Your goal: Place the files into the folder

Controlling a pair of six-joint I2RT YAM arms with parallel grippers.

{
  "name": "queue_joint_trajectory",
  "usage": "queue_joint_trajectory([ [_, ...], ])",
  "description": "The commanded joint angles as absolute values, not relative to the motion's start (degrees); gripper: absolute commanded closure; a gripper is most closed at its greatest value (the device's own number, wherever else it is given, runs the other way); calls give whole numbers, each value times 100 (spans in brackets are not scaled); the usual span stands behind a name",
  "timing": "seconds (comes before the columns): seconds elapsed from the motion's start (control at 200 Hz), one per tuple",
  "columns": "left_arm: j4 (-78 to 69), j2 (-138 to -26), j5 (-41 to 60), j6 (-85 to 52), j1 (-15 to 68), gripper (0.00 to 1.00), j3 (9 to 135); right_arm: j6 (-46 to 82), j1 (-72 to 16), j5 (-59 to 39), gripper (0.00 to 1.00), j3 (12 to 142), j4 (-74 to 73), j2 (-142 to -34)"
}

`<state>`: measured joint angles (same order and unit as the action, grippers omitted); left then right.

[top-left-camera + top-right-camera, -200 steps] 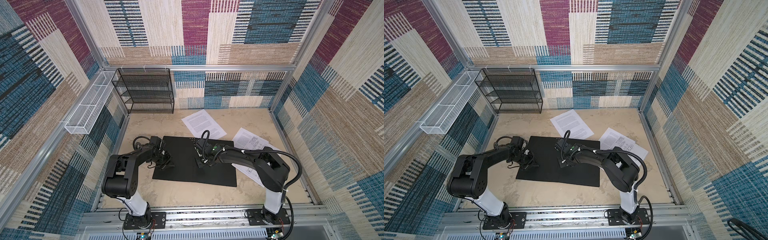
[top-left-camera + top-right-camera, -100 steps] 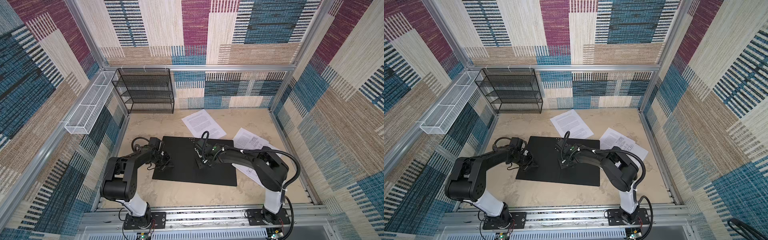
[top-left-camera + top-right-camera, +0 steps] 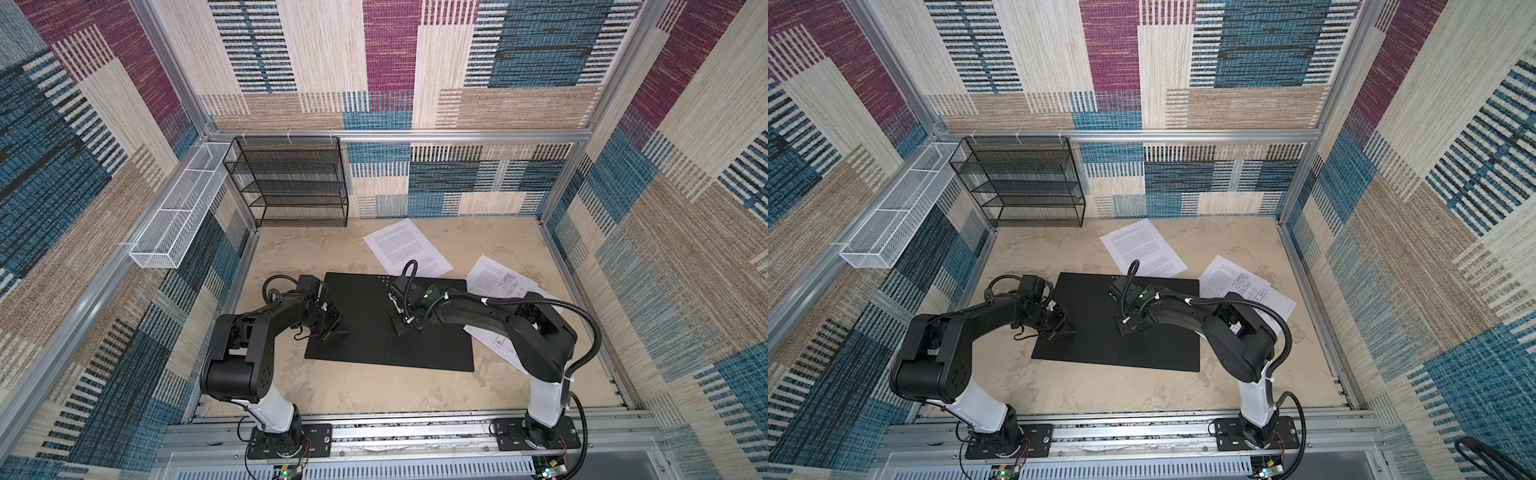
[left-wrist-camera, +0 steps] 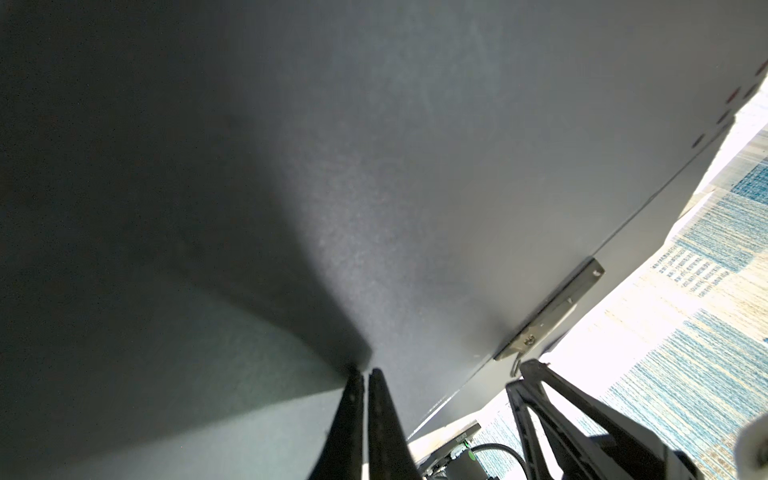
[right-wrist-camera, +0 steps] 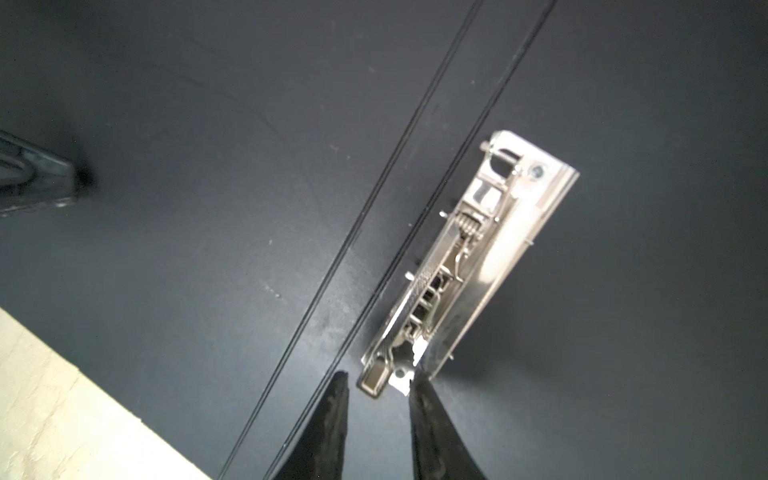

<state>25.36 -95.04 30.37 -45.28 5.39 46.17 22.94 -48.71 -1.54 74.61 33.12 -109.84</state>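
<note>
Right wrist view: the right gripper (image 5: 378, 376) has its jaws slightly apart, straddling one end of the metal spine clip (image 5: 465, 257) without clearly pinching it. The folder (image 3: 365, 345) lies open, black inside up, in the middle of the table (image 3: 374, 395). The left gripper (image 4: 361, 372), jaws pressed together, rests its tip on the folder's left flap, seemingly pinning it flat. The step in hand looks like opening the clip; no paper is inside yet. The next move probably calls for catching the clip's lever and lifting it. Counted: one folder, one clip, one printed text sheet (image 3: 405, 251) just beyond the folder's far edge, one overlapping pile of sheets (image 3: 496, 280) to its right, at least two, partly under the right arm, one black wire-mesh rack (image 3: 291, 183) and one white mesh basket (image 3: 174, 224).
</note>
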Motion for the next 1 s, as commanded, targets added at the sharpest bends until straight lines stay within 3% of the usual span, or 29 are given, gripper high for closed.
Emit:
queue_joint_trajectory([
  [0.0, 3169, -9625, 1512, -4613, 536, 91, 4475, 2321, -4869, -133, 73, 7569, 3331, -11059],
  [0.471, 3135, -9667, 1517, -4588, 532, 92, 4499, 2364, -4876, -99, 78, 7327, 3345, -10960],
  [0.636, 3122, -9655, 1521, -4589, 528, 92, 4486, 2413, -4873, -327, 72, 7388, 3199, -10807],
  [0.992, 3112, -9644, 1537, -4580, 519, 92, 4463, 2400, -4869, -176, 75, 7571, 3287, -11042],
])
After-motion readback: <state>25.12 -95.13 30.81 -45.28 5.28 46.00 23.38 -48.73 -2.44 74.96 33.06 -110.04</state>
